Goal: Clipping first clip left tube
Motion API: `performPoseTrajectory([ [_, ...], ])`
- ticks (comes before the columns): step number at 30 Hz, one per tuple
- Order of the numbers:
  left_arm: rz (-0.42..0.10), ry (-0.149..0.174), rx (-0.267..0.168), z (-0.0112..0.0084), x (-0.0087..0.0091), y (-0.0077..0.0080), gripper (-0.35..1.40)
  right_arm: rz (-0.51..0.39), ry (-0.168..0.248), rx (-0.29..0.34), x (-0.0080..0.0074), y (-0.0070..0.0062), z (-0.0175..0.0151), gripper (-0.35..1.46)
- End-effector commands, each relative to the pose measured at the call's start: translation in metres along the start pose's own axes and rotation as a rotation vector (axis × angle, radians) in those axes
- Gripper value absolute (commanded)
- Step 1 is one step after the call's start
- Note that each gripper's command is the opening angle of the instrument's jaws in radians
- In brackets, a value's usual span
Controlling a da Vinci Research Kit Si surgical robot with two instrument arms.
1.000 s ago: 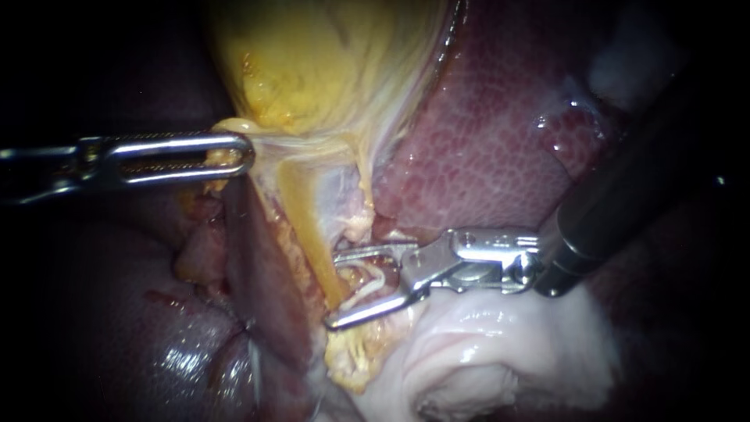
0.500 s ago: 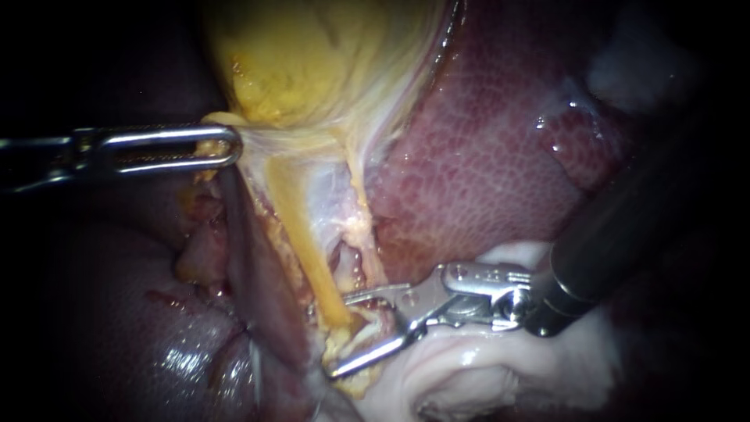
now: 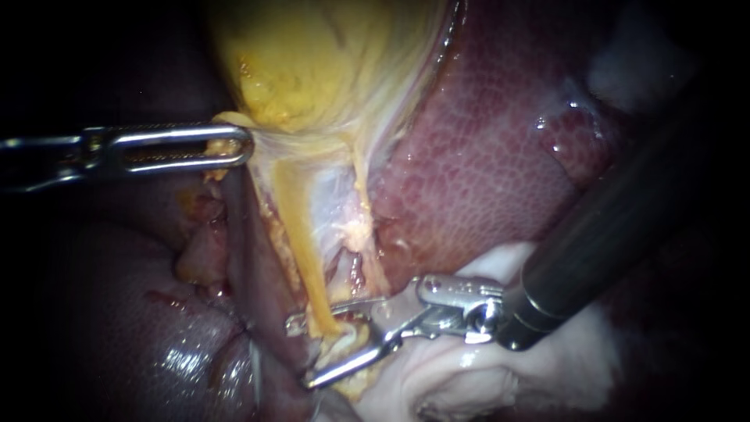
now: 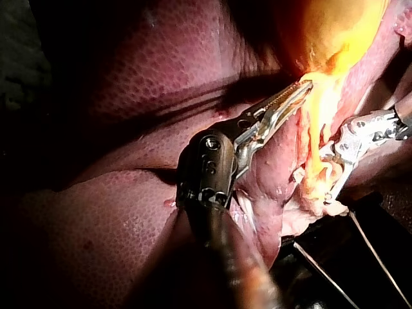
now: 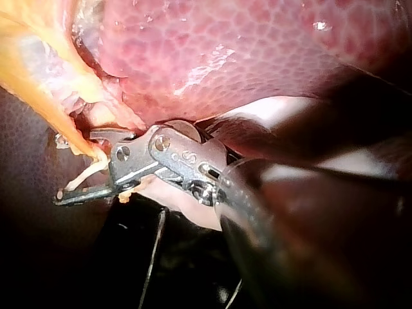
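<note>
The yellow gallbladder (image 3: 328,62) hangs at the top, and the left tube (image 3: 301,242), a yellow band, runs down from it. A thinner pale tube (image 3: 361,195) lies to its right. My left instrument (image 3: 234,144) comes in level from the left, its jaws shut on tissue at the gallbladder's neck (image 4: 302,90). My right instrument (image 3: 301,352) comes in from the right with open jaws that straddle the left tube's lower end. In the right wrist view the same jaws (image 5: 61,168) gape, with the yellow tube (image 5: 87,148) between them.
Dark red liver (image 3: 484,156) fills the right and lower left. A pale white fold of tissue (image 3: 484,375) lies under the right instrument's shaft. Thin pale threads (image 5: 154,257) hang below the tissue in the right wrist view.
My right instrument has moved down and to the left; its open jaws now reach across the left tube's lower end. The left instrument has kept its hold, shifting only slightly.
</note>
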Motion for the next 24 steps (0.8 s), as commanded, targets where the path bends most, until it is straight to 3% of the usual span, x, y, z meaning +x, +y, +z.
performPoseTrajectory([
  [1,0.001,0.000,-0.002,-0.0001,0.0000,-0.0001,-0.35,0.000,0.001,-0.003,0.0000,0.0001,-0.0002,0.49],
  [3,0.001,0.001,0.001,-0.0001,0.0000,-0.0001,-0.35,0.007,0.003,-0.009,0.0000,0.0004,-0.0007,0.30],
  [4,0.001,0.001,0.001,-0.0001,0.0000,-0.0001,-0.35,0.030,0.004,-0.002,-0.0001,0.0004,-0.0011,0.02],
  [6,0.001,0.001,0.001,-0.0002,0.0000,-0.0001,-0.35,0.064,-0.053,-0.027,0.0001,0.0006,-0.0021,-0.35],
  [24,0.001,0.002,0.003,-0.0005,0.0000,0.0000,-0.35,0.066,-0.066,-0.032,-0.0001,0.0010,-0.0027,-0.35],
])
